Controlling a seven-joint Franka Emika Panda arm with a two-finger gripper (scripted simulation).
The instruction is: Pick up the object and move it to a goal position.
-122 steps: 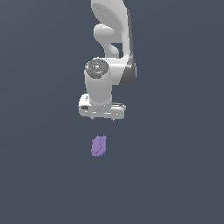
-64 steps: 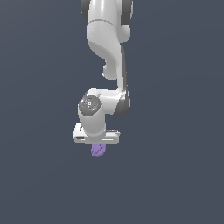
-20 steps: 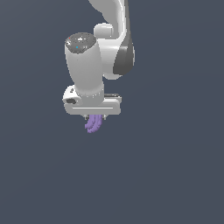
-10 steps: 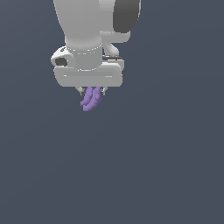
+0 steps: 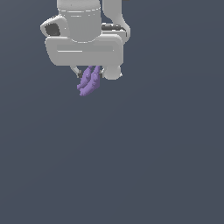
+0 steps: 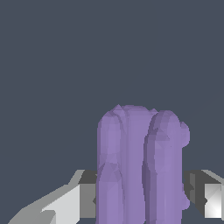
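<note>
Carry step: gripper clamped on purple object, which hangs toward 6 o'clock. Next: move to goal, unseen.

The exterior view looks at the arm from close by, against a plain dark grey backdrop, with the white gripper high and toward the exterior view's left. The wrist view sits just behind the fingers, very near the purple object in the lower middle of its frame. Both views share the object and the fingertips.
</note>
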